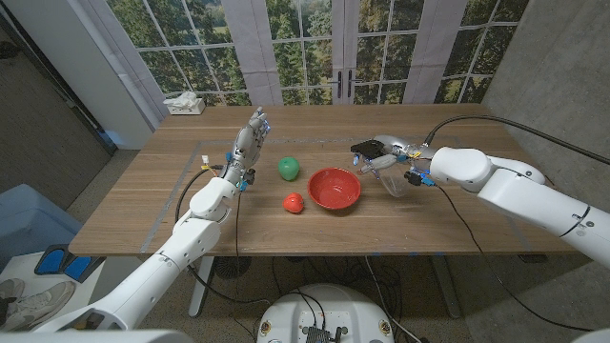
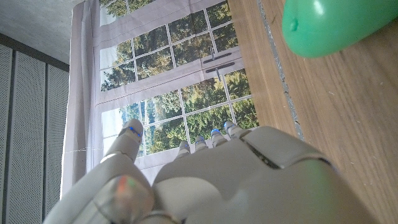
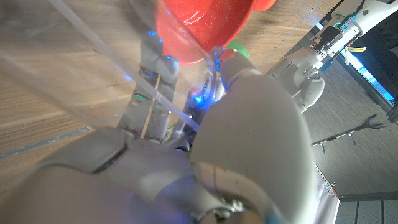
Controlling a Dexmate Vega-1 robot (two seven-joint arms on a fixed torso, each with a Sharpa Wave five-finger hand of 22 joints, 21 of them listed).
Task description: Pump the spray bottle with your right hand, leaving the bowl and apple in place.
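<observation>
Right hand has the spray bottle in its grip; pumping looks under way or about to start.

In the head view, right of centre, the right hand (image 1: 393,158) is wrapped around the clear bottle (image 1: 393,179), which it holds tilted just right of the red bowl (image 1: 334,189), its black spray head (image 1: 366,148) pointing toward the middle of the frame. The right wrist view shows fingers (image 3: 152,81) curled against the clear plastic, but whether the trigger is squeezed I cannot tell. The bowl sits at centre with the red apple (image 1: 294,202) just left of it and a green fruit (image 1: 289,168) above that; all appear undisturbed. The left hand (image 1: 247,148) stands upright at centre left, fingers together and straight, holding nothing. Judged remaining: the pump strokes themselves, then setting the bottle down.
</observation>
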